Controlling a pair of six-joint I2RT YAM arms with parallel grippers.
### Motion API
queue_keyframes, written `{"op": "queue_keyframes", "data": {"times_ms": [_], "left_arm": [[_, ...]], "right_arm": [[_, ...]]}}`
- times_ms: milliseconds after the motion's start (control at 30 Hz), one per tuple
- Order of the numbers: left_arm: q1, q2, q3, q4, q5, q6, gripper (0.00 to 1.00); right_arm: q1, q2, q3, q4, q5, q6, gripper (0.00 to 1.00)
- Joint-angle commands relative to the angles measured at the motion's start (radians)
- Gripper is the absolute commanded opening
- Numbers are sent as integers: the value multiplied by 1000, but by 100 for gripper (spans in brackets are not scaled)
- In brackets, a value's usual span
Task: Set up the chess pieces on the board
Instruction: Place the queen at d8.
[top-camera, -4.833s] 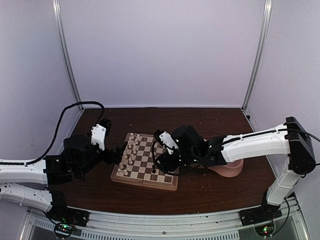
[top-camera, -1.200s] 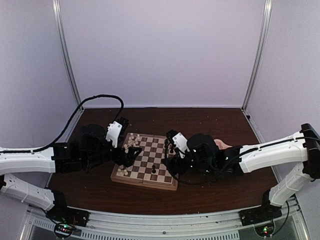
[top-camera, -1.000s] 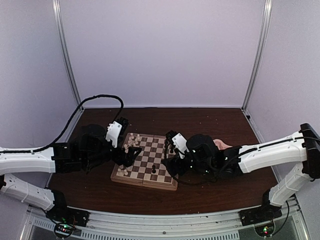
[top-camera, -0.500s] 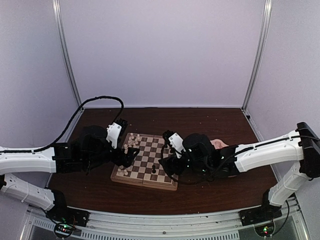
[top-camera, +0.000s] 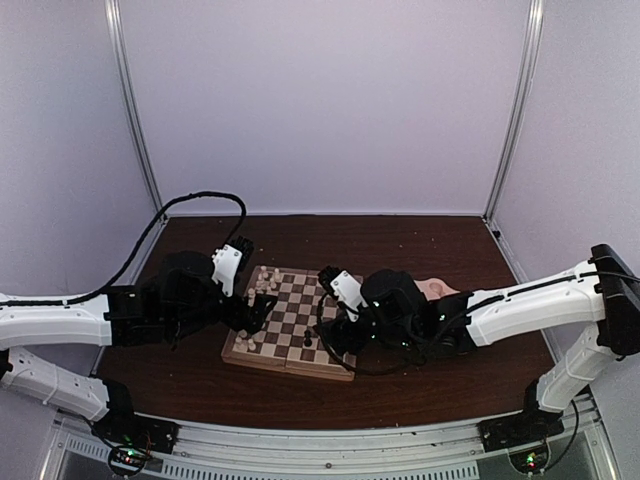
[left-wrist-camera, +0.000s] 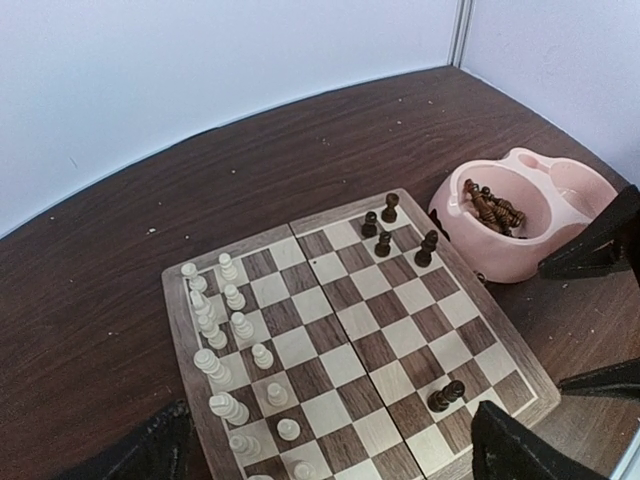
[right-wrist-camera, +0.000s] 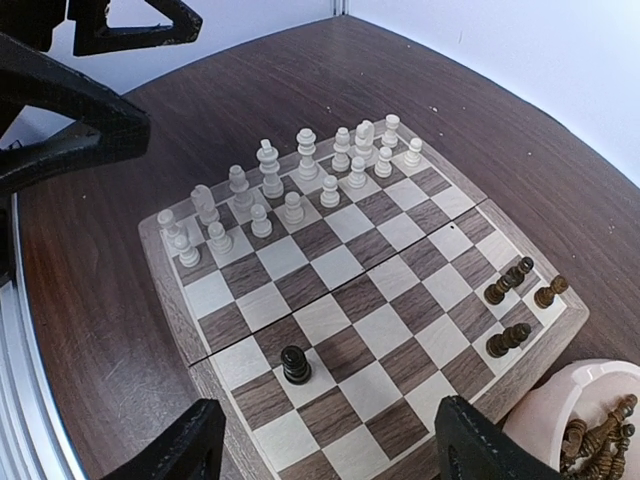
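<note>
I have the board in the middle of the table, with an arm reaching in from each side. The cream pieces stand packed in two ranks along its left edge. Few dark pieces are out: a small group at the far right corner and a lone dark piece by the near edge, right of centre. The rest of the dark set lies heaped in the pink bowl, just beside the board's right edge.

Both pincers are spread and hold nothing. The left gripper hangs wide over the near left of the board. The right gripper hovers over the near right part, with the lone dark piece just ahead of its fingertips.

What worries me is how tiny the pieces are against those fingers. If I close the right gripper off-centre on the lone dark piece, one finger meets it first and it tips or skids across squares. If I swing the left gripper low, its wide jaws could rake the cream ranks, and one fall there would take neighbours with it. The two wrists sit near each other above the board, so moving both at once risks a knock. The right arm lies over the bowl, and a brush could shove it or spill it. In that heap, a pinch may also lift two pieces, or one askew that will not stand.
</note>
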Motion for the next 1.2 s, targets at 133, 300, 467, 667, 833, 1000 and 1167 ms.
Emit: {"op": "queue_keyframes", "data": {"times_ms": [133, 300, 467, 667, 833, 1000, 1167], "left_arm": [[7, -1, -4, 61, -11, 40, 98], [6, 11, 5, 55, -17, 44, 98], [7, -5, 1, 51, -56, 59, 98], [14, -39, -15, 57, -59, 67, 98], [16, -52, -25, 62, -64, 73, 98], [18, -50, -36, 69, -64, 82, 98], [21, -33, -23, 61, -58, 67, 98]], "right_arm": [[34, 30, 22, 75, -26, -101, 74], [112, 55, 58, 52, -9, -194, 72], [136, 74, 78, 33, -22, -196, 74], [140, 76, 87, 21, -6, -192, 75], [142, 81, 95, 13, 4, -187, 75], [143, 82, 100, 16, 17, -189, 75], [143, 87, 107, 5, 12, -175, 75]]}}
